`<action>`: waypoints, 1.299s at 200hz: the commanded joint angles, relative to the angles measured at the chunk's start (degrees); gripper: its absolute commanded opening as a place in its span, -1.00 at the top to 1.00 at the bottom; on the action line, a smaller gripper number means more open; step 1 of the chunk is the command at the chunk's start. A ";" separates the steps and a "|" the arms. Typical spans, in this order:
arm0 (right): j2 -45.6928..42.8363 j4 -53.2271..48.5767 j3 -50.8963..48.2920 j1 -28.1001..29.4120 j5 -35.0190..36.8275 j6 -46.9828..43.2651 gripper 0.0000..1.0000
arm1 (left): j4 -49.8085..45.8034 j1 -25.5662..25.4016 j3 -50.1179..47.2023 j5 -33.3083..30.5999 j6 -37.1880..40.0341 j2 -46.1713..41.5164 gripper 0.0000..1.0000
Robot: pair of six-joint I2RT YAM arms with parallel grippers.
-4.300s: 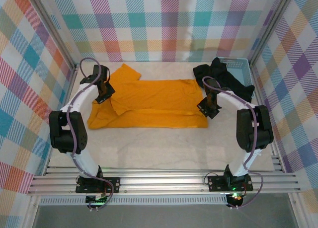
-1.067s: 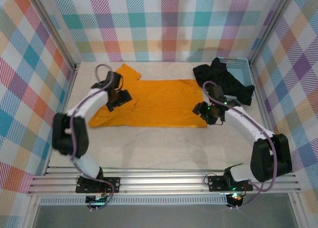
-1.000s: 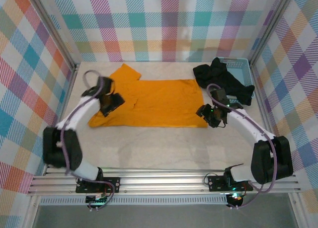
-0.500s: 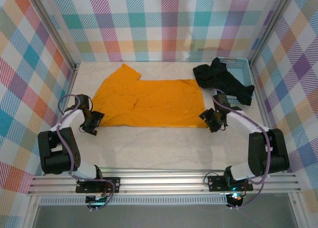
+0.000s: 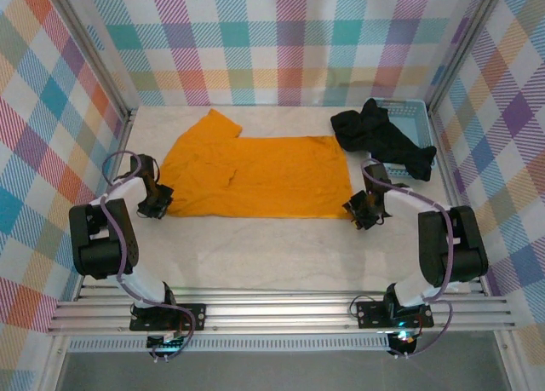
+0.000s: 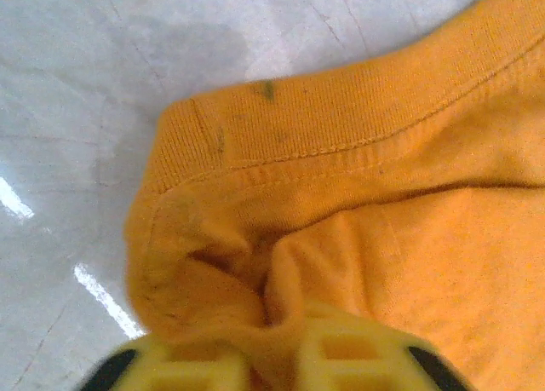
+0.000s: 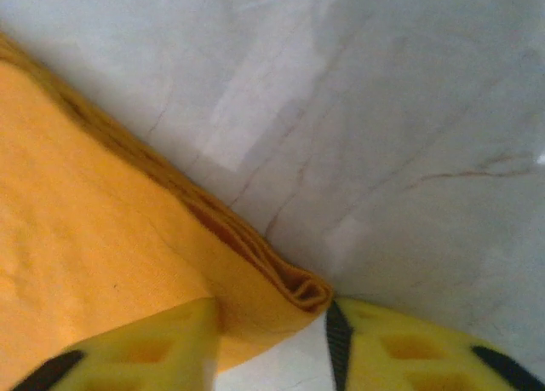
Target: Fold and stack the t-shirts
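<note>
orange-yellow t-shirt (image 5: 255,176): lies spread flat on the counter (image 5: 272,255), in the middle of the far half. its long axis runs left to right. the straight bottom hem faces right. the shoulder end faces left, and one sleeve points toward the far-left corner.

left claw (image 5: 156,205): set down at the shirt's near-left corner. in the left wrist view its jaws are pressed together on a bunched fold of orange fabric, just inside the stitched, ribbed edge. the cloth puckers where it enters the jaws.

right claw (image 5: 362,214): set down at the shirt's near-right corner. in the right wrist view its jaws stand partly apart, one on each side of the layered corner edge. bare counter shows between them below the fabric. no firm pinch is visible.

black t-shirts (image 5: 383,135): a crumpled heap at the far right, draped partly over the rim of the light blue basket (image 5: 410,108) and near the orange-yellow t-shirt's far-right corner.
</note>
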 commanded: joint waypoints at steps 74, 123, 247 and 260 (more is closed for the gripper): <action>-9.32 -9.99 4.60 3.85 7.33 -6.02 1.00 | -7.30 1.68 -4.45 -3.65 2.40 -20.31 1.00; -19.36 -16.23 -1.21 5.08 6.52 -5.34 1.00 | -14.52 2.19 -10.19 -6.70 0.84 -29.49 1.00; -35.30 -32.79 -11.96 16.83 11.41 10.21 1.00 | -30.20 2.44 -16.46 -19.68 -5.42 -45.16 1.00; -35.15 -32.03 -12.89 16.90 9.38 10.93 1.00 | -29.88 2.49 -17.13 -19.92 -5.40 -45.16 1.00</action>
